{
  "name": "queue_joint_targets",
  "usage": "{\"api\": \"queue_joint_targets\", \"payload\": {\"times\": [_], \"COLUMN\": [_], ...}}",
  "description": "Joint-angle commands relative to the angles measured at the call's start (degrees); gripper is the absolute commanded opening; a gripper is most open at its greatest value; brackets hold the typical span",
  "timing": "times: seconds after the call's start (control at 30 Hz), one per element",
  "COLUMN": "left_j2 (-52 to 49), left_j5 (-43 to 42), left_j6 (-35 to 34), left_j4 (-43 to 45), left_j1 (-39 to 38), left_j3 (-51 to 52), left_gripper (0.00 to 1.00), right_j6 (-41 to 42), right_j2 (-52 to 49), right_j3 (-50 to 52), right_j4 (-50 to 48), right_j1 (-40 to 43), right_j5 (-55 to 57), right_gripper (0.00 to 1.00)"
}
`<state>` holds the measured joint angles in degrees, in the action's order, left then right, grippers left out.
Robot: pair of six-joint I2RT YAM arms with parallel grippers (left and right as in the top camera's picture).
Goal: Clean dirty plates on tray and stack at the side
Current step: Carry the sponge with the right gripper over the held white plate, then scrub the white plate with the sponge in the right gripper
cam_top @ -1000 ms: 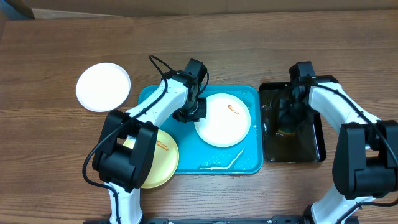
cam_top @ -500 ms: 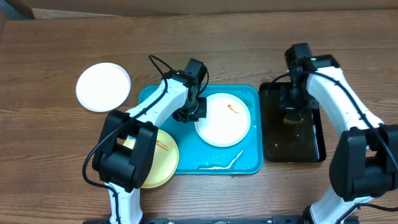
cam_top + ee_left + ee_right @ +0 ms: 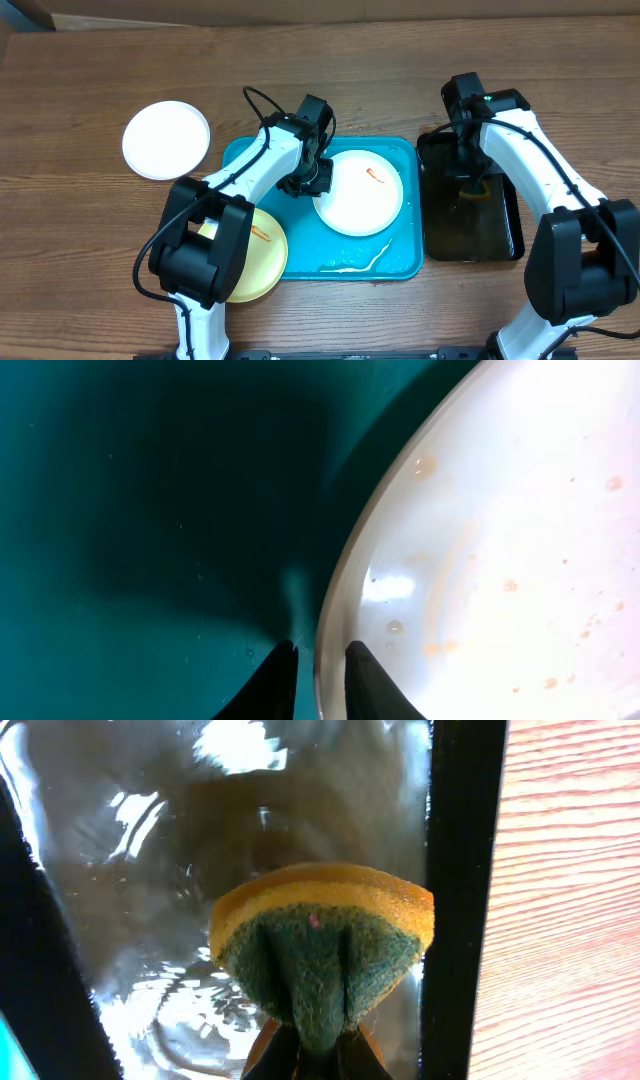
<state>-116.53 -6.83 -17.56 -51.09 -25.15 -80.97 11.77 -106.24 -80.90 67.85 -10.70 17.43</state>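
Overhead reading, 12 o'clock = far edge of the table (image 3: 100, 60).

Nearest, 7 o'clock: pale yellow plate (image 3: 258, 262). It lies across the 7 o'clock corner of the tray (image 3: 398, 152), partly off it over the wood. There is a short orange-red smear on it. The left arm's links cover its 9 o'clock side.

Tray floor, toward 5 o'clock: pale stringy streak (image 3: 356, 262), nature unclear.

Tray, 2 o'clock half: smeared white plate (image 3: 355, 205), flat inside the rim, with a small orange mark toward its 1 o'clock.

Left gripper (image 3: 309, 181) sits at that plate's 9 o'clock edge. In the wrist view its fingertips (image 3: 283, 670) are narrow and slightly parted. One is over the tray floor, the other over the plate, and the rim runs up between them. A sliver of turquoise shows between the outer tip and the rim. The plate face looks wet, with faint orange specks.

3 o'clock of the tray, just beside it: black tray (image 3: 492, 240), narrower, its floor wet and glinting. Right gripper (image 3: 312, 1055) is over its 12 o'clock half, jaws pinched tight on a sponge (image 3: 320, 945). The sponge has a yellow body, and its green scouring face is creased into a fold. Whether it touches the wet floor: cannot tell.

Farthest, 10 o'clock: plain white plate (image 3: 166, 139), on bare wood, just slightly apart from the tray.
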Motion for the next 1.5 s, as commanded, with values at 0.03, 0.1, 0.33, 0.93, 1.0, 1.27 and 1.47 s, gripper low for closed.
{"api": "queue_joint_targets", "payload": {"times": [0.03, 0.1, 0.33, 0.93, 1.0, 1.27, 1.47], "left_j2": [-0.85, -0.85, -0.85, -0.85, -0.85, -0.85, -0.85], "left_j5": [-0.28, -0.26, -0.28, -0.26, -0.26, -0.24, -0.24], "left_j6": [1.95, 1.92, 2.25, 2.1, 2.1, 2.12, 2.12], "left_j4": [-0.57, -0.74, -0.24, 0.22, 0.35, 0.33, 0.35], "left_j1": [-0.37, -0.37, -0.37, -0.28, -0.28, -0.28, -0.28], "left_j3": [0.2, 0.2, 0.2, 0.17, 0.17, 0.2, 0.2], "left_gripper": [0.18, 0.12, 0.04, 0.04, 0.04, 0.06, 0.08], "right_j6": [0.22, 0.22, -0.26, -5.01, -5.81, -5.84, -5.86], "right_j2": [0.9, 0.9, 0.9, 0.9, 0.76, 0.24, -0.37], "right_j3": [-0.76, -0.76, -0.94, -10.64, -10.58, -6.58, -2.03], "right_j4": [-0.46, -0.46, -0.79, -0.13, -1.09, -7.63, -12.35], "right_j1": [-0.28, -0.28, -0.28, -6.84, -9.73, -19.39, -20.96], "right_j5": [-0.96, -0.96, -1.01, -24.06, -23.04, -8.57, -2.45], "right_gripper": [0.04, 0.04, 0.04, 0.04, 0.04, 0.04, 0.04]}}
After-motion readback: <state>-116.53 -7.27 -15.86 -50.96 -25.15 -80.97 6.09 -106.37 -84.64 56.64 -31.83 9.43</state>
